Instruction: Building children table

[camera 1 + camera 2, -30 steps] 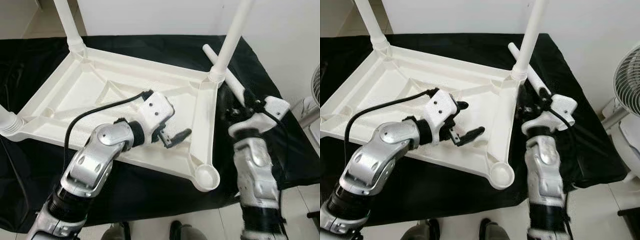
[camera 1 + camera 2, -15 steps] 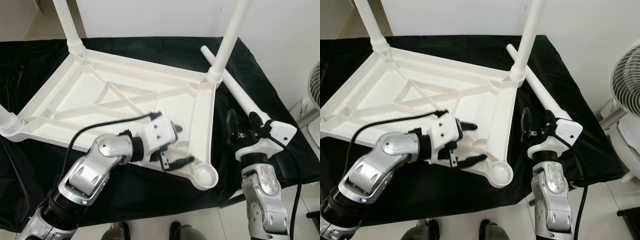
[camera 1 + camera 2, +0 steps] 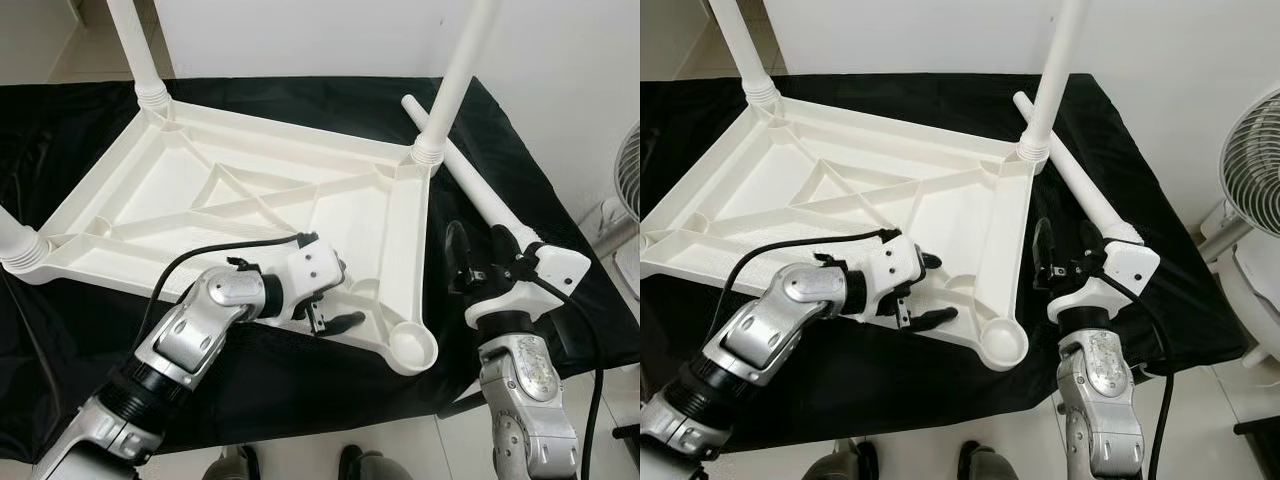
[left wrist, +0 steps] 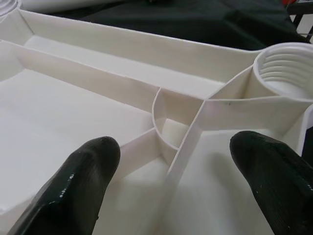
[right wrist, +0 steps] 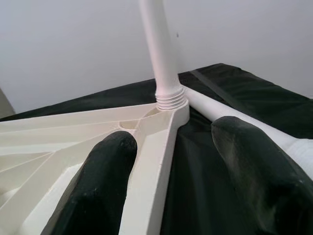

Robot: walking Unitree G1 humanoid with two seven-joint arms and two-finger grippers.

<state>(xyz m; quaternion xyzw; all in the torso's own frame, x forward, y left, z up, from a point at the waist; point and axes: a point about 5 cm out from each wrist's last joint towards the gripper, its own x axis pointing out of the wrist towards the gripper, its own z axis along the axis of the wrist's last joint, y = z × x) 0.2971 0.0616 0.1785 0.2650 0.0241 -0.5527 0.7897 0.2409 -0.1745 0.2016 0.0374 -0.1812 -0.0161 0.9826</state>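
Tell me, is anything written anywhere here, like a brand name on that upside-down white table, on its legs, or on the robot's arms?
None: no words, numbers or logos can be read.
White table top: bare moulded plastic, no lettering.
Loose leg on the black cloth: plain.
Left end effector and right end effector: no readable markings.
Fan: no label visible.

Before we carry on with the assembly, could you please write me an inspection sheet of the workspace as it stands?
Surface: black cloth covering the work area.
Job's things: white tabletop lies upside down; three legs stand screwed in, e.g. far right leg; near right socket is empty; loose leg lies on the cloth beside the tabletop's right edge.
Clutter: nothing seen.
Hands: left hand open over the ribs near the empty socket; right hand open, above the cloth beside the loose leg.
Cables: black cable along the left arm.
Surroundings: white wall, fan at right, tiled floor.
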